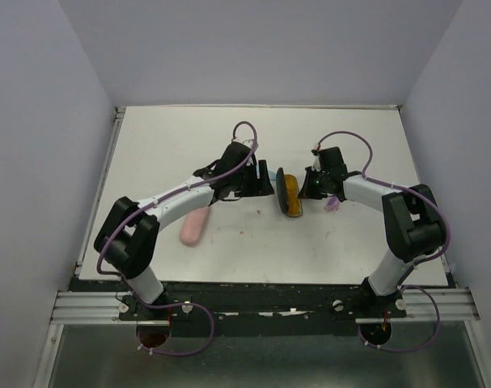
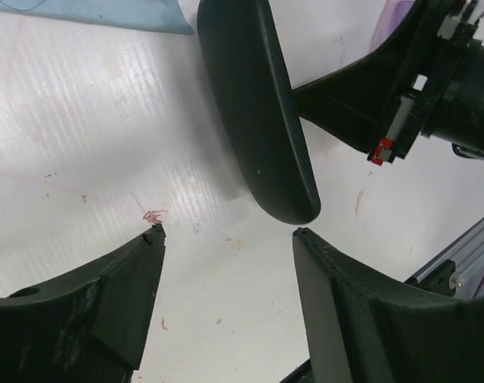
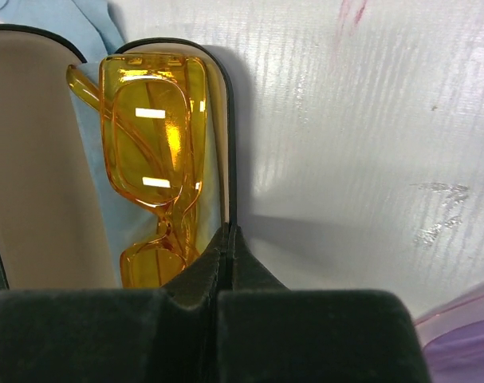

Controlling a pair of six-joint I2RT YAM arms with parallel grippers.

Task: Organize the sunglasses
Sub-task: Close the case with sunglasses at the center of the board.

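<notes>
— Where are our orange sunglasses [image 3: 150, 152]?
— We see them lying inside the open black case [image 3: 26, 159], on a blue cloth [image 3: 90, 152].
— And our purple sunglasses [image 3: 465, 339]?
— They lie on the white table [image 3: 345, 159], just beside our right claw [image 3: 230, 239].
— What are our claws doing?
— Our right claw is closed tight, right at the case's rim. Our left claw [image 2: 230, 234] is open with nothing in it, near the case's dark back.

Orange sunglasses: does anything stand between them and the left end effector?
Yes. The black case's open lid stands between the open left end effector and the orange sunglasses, which lie inside that case.
</notes>
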